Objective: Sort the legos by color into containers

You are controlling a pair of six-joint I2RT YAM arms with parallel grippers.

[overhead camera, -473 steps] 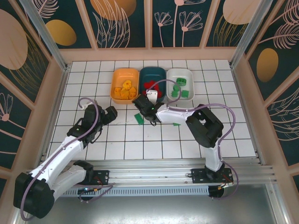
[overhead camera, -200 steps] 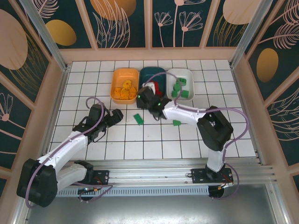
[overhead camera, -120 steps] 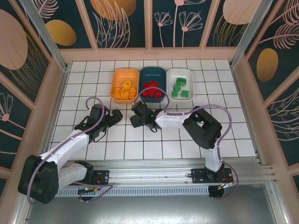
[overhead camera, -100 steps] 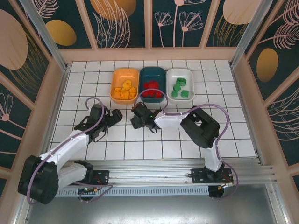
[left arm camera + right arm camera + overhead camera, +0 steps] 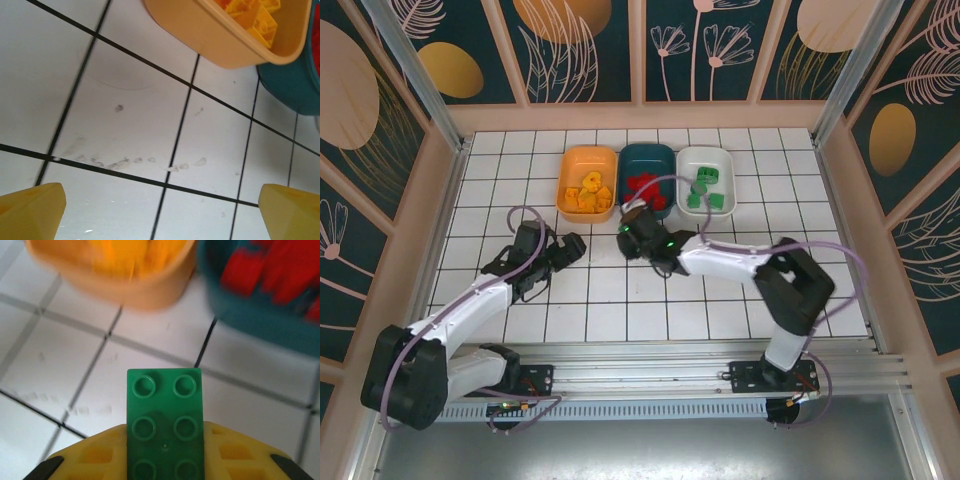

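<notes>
My right gripper (image 5: 638,238) is shut on a green lego (image 5: 165,422), a flat studded brick that sticks out forward between the yellow fingers (image 5: 95,455). It hangs above the tiles just in front of the orange container (image 5: 587,183) and the teal container (image 5: 648,180). Both are blurred in the right wrist view. The orange one holds yellow legos (image 5: 588,190), the teal one red legos (image 5: 645,188), and the white container (image 5: 705,178) green legos (image 5: 706,192). My left gripper (image 5: 568,246) stands open over bare tiles, its yellow fingertips (image 5: 30,210) far apart.
The white tiled table (image 5: 620,300) is bordered by a low wooden rim (image 5: 640,116) and patterned walls. In the left wrist view the orange container's corner (image 5: 220,45) and the teal container's edge (image 5: 285,85) lie just ahead. Smudges mark the tile (image 5: 120,162).
My right gripper came down on the green lego left of centre, shut on it and moved up and right toward the containers. The left arm moved down and a little sideways.
</notes>
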